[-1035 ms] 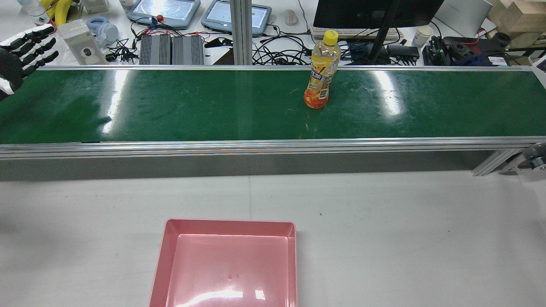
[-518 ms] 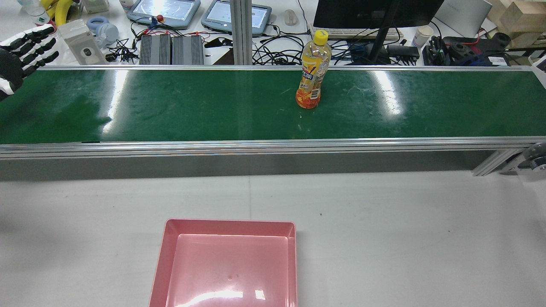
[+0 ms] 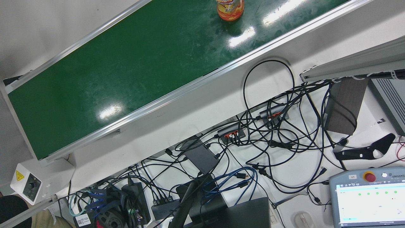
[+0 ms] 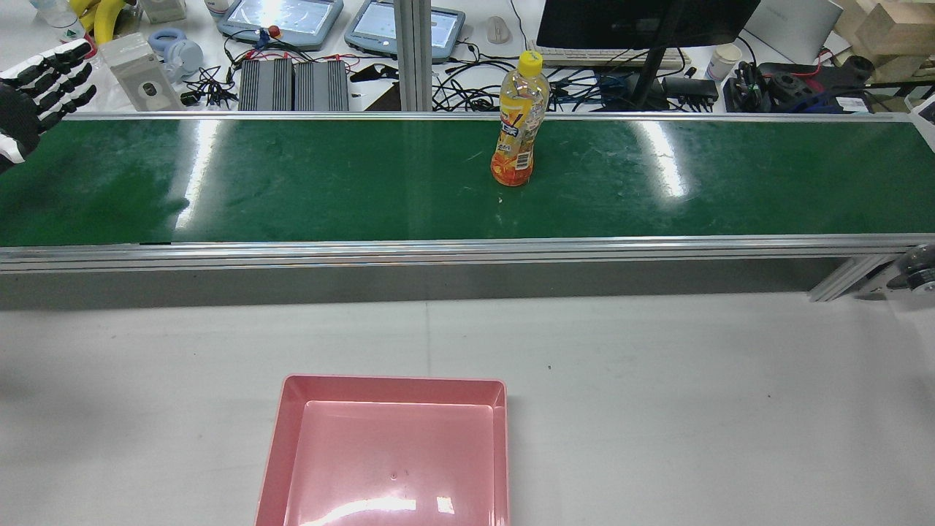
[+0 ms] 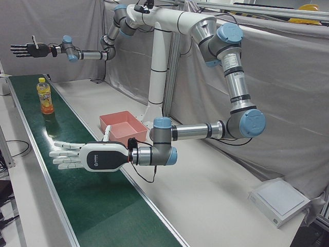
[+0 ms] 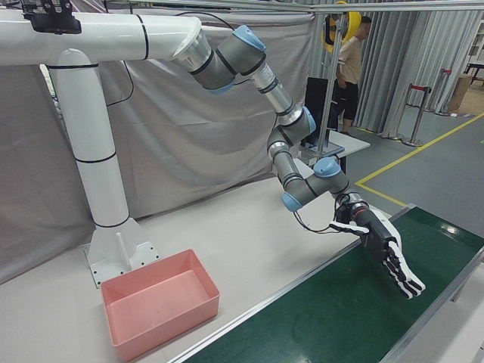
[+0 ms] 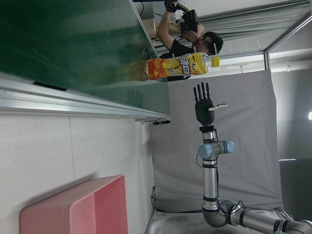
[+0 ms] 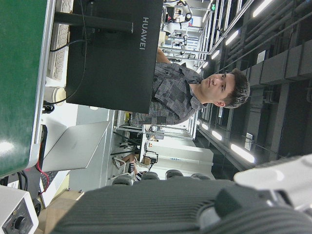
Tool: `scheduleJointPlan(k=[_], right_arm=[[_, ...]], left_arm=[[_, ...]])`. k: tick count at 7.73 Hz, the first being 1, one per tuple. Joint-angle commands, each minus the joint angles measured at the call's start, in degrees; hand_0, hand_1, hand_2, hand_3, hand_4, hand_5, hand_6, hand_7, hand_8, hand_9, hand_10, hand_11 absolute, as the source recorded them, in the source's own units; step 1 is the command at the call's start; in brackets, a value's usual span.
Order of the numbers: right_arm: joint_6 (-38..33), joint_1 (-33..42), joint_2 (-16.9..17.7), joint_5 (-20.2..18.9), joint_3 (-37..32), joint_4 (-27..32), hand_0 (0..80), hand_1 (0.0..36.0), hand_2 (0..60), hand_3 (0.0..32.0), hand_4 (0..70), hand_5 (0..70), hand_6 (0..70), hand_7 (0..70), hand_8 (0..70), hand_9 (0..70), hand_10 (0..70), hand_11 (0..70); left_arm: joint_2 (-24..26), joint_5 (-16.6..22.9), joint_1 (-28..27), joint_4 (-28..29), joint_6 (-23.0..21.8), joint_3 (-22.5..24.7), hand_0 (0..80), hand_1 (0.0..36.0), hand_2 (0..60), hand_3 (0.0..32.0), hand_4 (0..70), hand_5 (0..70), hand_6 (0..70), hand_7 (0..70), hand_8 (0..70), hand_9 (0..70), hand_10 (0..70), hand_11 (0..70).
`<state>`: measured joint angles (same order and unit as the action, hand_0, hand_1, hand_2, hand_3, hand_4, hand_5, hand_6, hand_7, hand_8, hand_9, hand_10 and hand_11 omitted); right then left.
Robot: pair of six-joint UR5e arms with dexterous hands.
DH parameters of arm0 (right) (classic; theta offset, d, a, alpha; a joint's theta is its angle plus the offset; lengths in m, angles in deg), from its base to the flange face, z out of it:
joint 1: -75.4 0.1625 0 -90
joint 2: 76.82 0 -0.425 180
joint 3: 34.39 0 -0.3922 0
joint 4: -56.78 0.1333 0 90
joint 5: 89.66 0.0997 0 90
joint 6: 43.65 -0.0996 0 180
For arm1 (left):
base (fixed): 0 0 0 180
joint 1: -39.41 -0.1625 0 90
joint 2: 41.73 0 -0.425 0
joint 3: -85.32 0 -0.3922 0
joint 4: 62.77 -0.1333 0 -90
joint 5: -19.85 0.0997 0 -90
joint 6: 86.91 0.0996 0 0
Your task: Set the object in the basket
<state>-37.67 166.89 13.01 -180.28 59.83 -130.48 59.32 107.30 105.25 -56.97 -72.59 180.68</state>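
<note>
Rear view shows the bottle (image 4: 517, 120) upright mid-belt (image 4: 292, 183), far from the basket (image 4: 391, 453), with both the left hand (image 4: 40, 80) and right hand (image 5: 90, 156) spread and empty, so a late sideways grab could topple it.

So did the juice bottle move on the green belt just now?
Yes. In the rear view the juice bottle has slid leftward along the green belt, toward the upright metal post behind it. It stands upright, and no hand touches it.
</note>
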Motion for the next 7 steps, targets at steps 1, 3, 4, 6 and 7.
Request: scheduleJointPlan(k=[1, 3, 4, 6, 7], right_arm=[[0.00, 0.00, 0.00, 0.00, 0.00, -0.03, 0.0, 0.0, 0.0, 0.0, 0.0, 0.0, 0.0, 0.0, 0.0, 0.0, 0.0, 0.0], [0.00, 0.00, 0.00, 0.00, 0.00, -0.03, 0.0, 0.0, 0.0, 0.0, 0.0, 0.0, 0.0, 0.0, 0.0, 0.0, 0.0, 0.0], [0.00, 0.00, 0.00, 0.00, 0.00, -0.03, 0.0, 0.0, 0.0, 0.0, 0.0, 0.0, 0.0, 0.0, 0.0, 0.0, 0.0, 0.0], [0.00, 0.00, 0.00, 0.00, 0.00, -0.03, 0.0, 0.0, 0.0, 0.0, 0.0, 0.0, 0.0, 0.0, 0.0, 0.0, 0.0, 0.0], [0.00, 0.00, 0.00, 0.00, 0.00, 0.06, 0.0, 0.0, 0.0, 0.0, 0.0, 0.0, 0.0, 0.0, 0.0, 0.0, 0.0, 0.0]], left_arm=[[-0.06, 0.00, 0.00, 0.00, 0.00, 0.00, 55.1, 1.0, 0.0, 4.4, 9.4, 5.6, 0.0, 0.0, 1.0, 1.1, 3.2, 5.9], [-0.06, 0.00, 0.00, 0.00, 0.00, 0.00, 55.0, 0.8, 0.0, 4.4, 8.8, 8.1, 0.0, 0.0, 0.5, 0.1, 5.2, 8.8], [0.02, 0.00, 0.00, 0.00, 0.00, 0.00, 55.0, 0.9, 0.0, 4.4, 8.9, 8.4, 0.0, 0.0, 0.8, 0.8, 4.4, 7.6], [0.02, 0.00, 0.00, 0.00, 0.00, 0.00, 55.2, 1.0, 0.0, 4.6, 9.0, 8.5, 0.0, 0.0, 1.5, 1.8, 3.0, 5.6], [0.02, 0.00, 0.00, 0.00, 0.00, 0.00, 55.0, 0.9, 0.0, 4.6, 9.1, 8.8, 0.0, 0.0, 1.7, 2.0, 3.0, 5.5]])
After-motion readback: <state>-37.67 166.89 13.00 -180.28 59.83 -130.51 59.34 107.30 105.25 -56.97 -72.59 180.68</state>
